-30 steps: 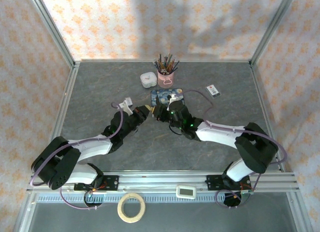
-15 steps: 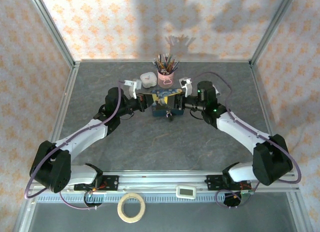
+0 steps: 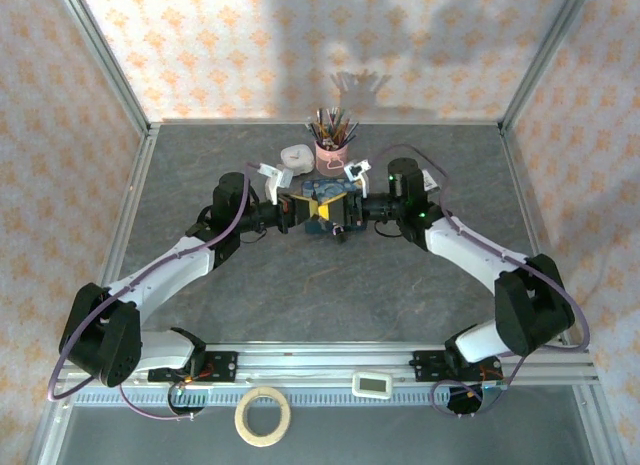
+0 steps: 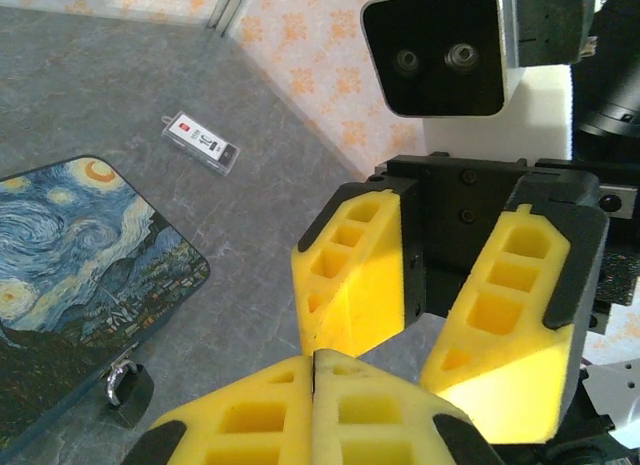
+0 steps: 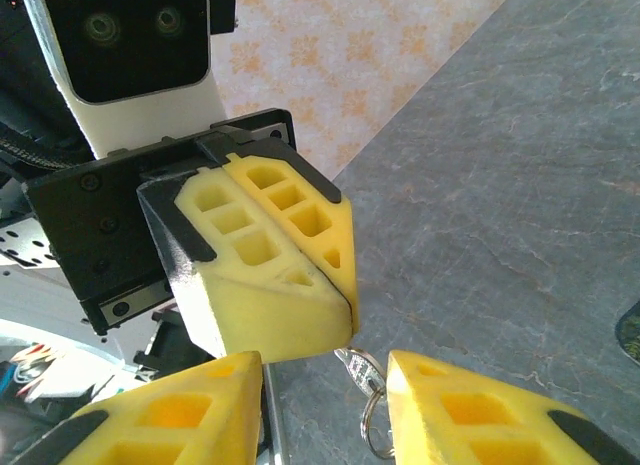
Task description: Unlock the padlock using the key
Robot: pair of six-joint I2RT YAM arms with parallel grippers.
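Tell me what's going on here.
The left end effector is shut on the key, with its ring dangling below, and it faces the right end effector tip to tip. The right one is open, a finger either side of the key, not gripping it. The padlock hangs untouched from the front clasp of the blue tin.

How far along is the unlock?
Done: key is off the table, pinched in the shut left gripper. In hand: open right gripper flanks it, probably a handover. Left: padlock hangs from the blue tin's clasp, no key in it; insertion and turning remain.
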